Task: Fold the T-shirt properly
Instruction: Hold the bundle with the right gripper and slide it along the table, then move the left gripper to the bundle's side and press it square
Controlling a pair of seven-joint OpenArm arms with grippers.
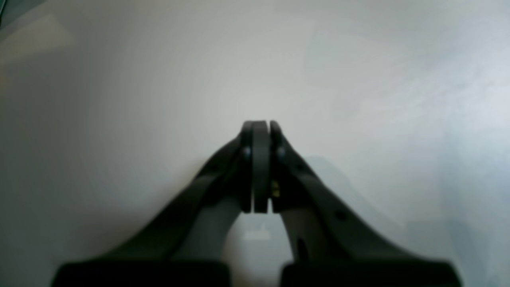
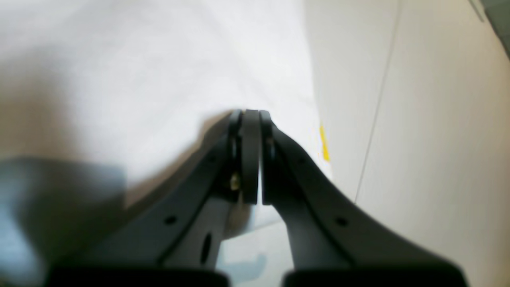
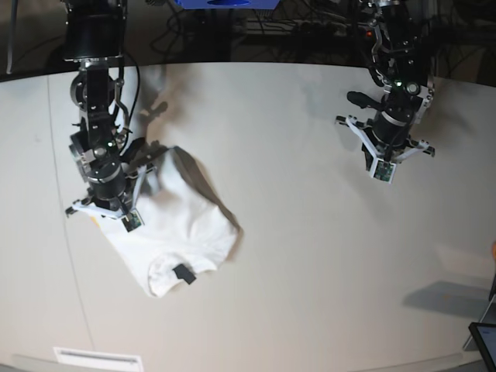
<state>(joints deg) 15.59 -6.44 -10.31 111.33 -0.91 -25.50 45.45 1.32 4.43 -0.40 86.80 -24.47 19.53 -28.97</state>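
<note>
Soft, blurred wrist views; sharper base view, dim edges, faint shadows.

Robotics lab: pale table (image 3: 294, 232), cable tangle (image 3: 310, 31) behind (dim backdrop).

The table (image 3: 310, 256) is wide and pale beige, with a curved far edge against a dark background. A thin dark seam runs down its surface on the base view's left side. Directly on it lies the T-shirt (image 3: 182, 232) — white, crumpled into a loose folded heap, plain side up, with a small black neck tag (image 3: 184, 274) near its lower edge. A little yellow print shows at the cloth's edge in the right wrist view. The shirt lies on the base view's left half — the remaining surface carries mostly soft shadows.
</note>
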